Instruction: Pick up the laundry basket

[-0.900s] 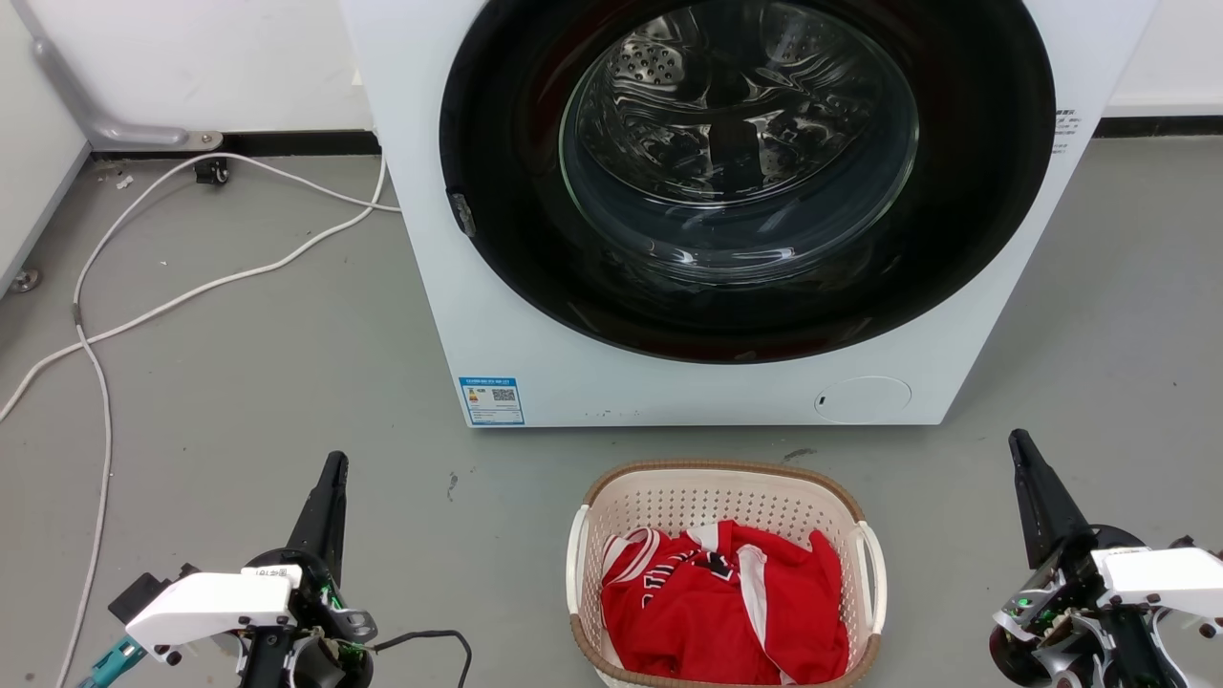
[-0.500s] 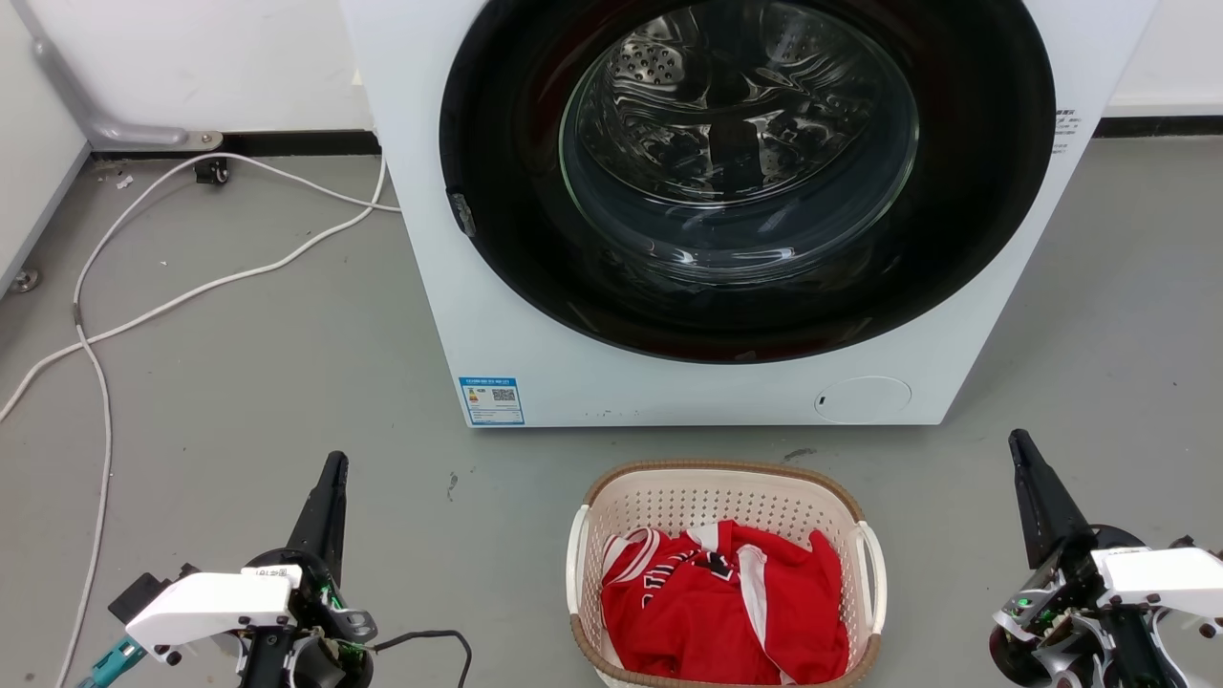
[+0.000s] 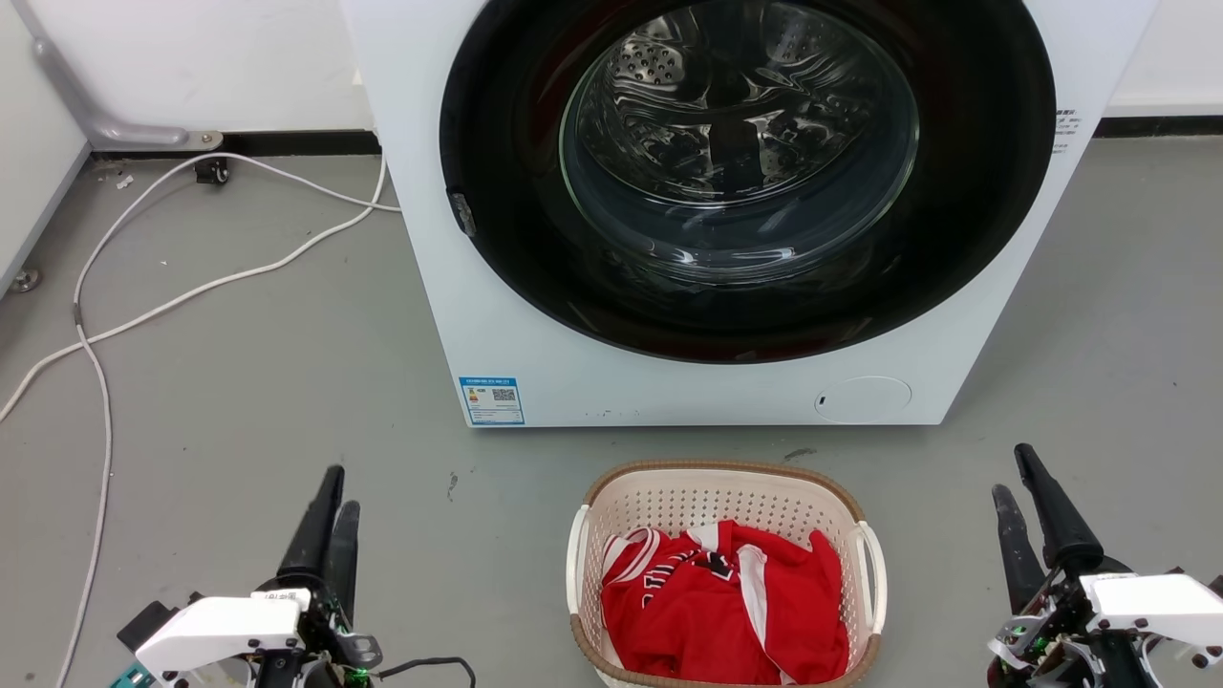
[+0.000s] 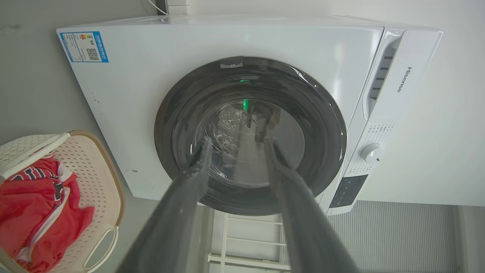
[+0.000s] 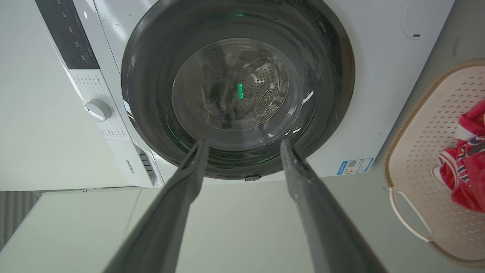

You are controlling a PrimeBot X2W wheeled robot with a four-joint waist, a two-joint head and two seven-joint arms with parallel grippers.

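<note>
Laundry basket (image 3: 712,499) sits on the floor (image 3: 239,382), on the near side of the washing machine (image 3: 535,315), red garment (image 3: 726,612) inside. Your left gripper (image 3: 341,489) and right gripper (image 3: 1012,470) flank it, well apart, fingers spread.

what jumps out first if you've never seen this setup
The white washing machine with its big dark round door dominates the top of the head view. Just in front of it sits the laundry basket, holding a bright red garment. The left gripper and right gripper flank the basket, both open and apart from it.
</note>
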